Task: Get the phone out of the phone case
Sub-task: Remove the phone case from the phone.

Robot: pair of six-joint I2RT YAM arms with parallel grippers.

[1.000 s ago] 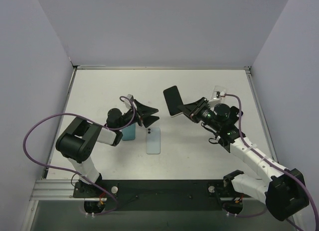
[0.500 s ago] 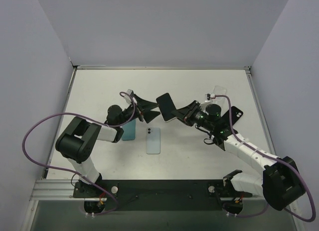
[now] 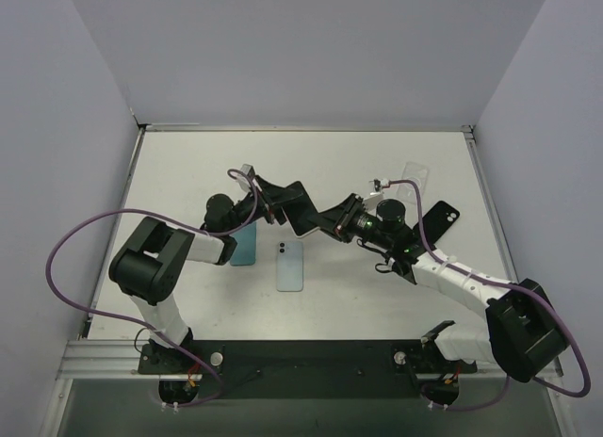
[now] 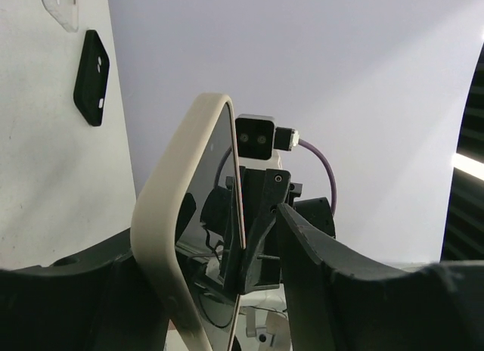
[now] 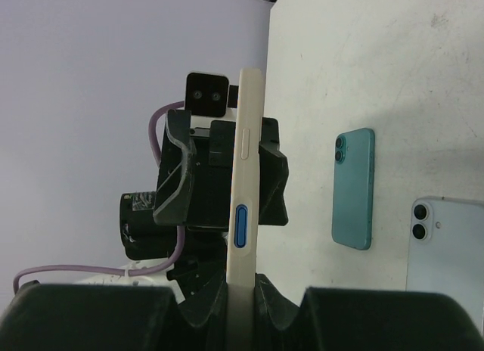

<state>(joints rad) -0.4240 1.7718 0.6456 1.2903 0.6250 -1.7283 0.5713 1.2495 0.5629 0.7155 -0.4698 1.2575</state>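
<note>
Top external: right gripper [image 3: 330, 222] jaws clamp the cased phone [image 3: 300, 207], left gripper [image 3: 281, 202] jaws apart around it; an off-centre squeeze could dislodge it.

Teal phone [image 3: 243, 248] and pale blue phone [image 3: 290, 266] lie face down mid-table [image 3: 377, 154]; black case [image 3: 439, 219] at 3 o'clock, clear case [image 3: 415, 176] at 2 o'clock.

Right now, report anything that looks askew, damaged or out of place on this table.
Nothing stands out. The cream-cased phone is held roughly flat by the right gripper, between the open fingers of the left gripper. The teal phone and pale blue phone lie flat; the black case merely lies at a slant.
</note>
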